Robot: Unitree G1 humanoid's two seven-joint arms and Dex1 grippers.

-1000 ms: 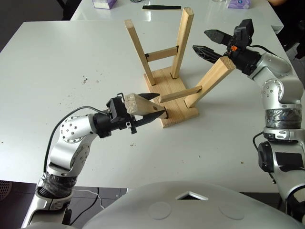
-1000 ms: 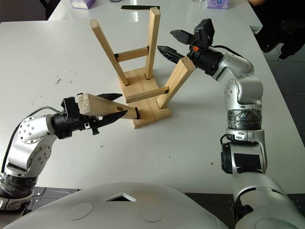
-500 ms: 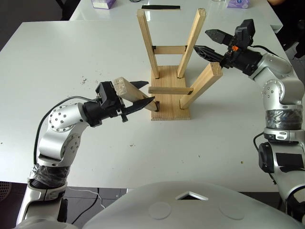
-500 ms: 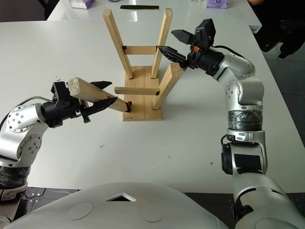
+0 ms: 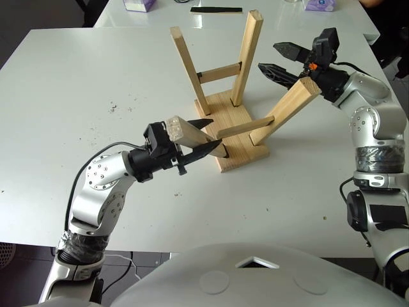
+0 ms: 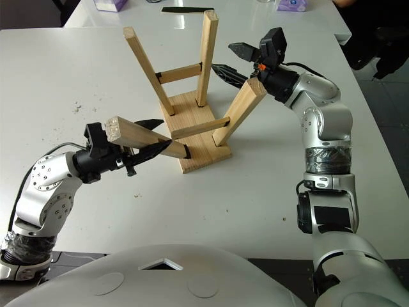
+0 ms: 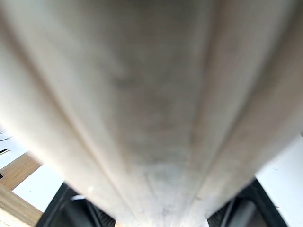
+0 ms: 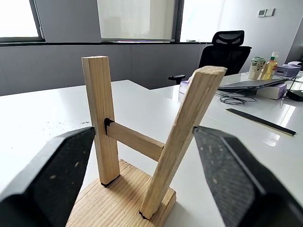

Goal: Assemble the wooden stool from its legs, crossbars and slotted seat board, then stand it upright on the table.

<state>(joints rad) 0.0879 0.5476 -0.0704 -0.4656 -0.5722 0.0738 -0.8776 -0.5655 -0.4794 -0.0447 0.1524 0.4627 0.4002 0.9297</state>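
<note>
The pale wooden slotted seat board point(image 5: 243, 152) lies flat on the white table point(image 5: 77, 96), near its middle, with the stool upside down on it. Two light wooden legs point(image 5: 189, 69) stand in the board's far edge, nearly upright and tilted slightly, joined partway up by a short wooden crossbar point(image 5: 219, 72). At the near edge, a third square-section wooden leg point(image 5: 286, 110) leans steeply outward to the right, its foot on the board. A second crossbar point(image 5: 245, 126) runs from it toward the fourth wooden leg point(image 5: 190, 135), which slants low out to the left from the board.

The left gripper point(image 5: 208, 136) reaches in from the left with the forearm almost level above the table, its black fingers point(image 5: 203, 122) pinching that fourth leg from either side near its free end. The right gripper point(image 5: 268, 56) is held up behind the raised end of the leaning leg, elbow bent, its two black fingers point(image 8: 45, 182) spread wide and closed on nothing. Whether the lower finger touches that leg's end cannot be told.

A flat black strip point(image 5: 216, 9) lies on the far table.
</note>
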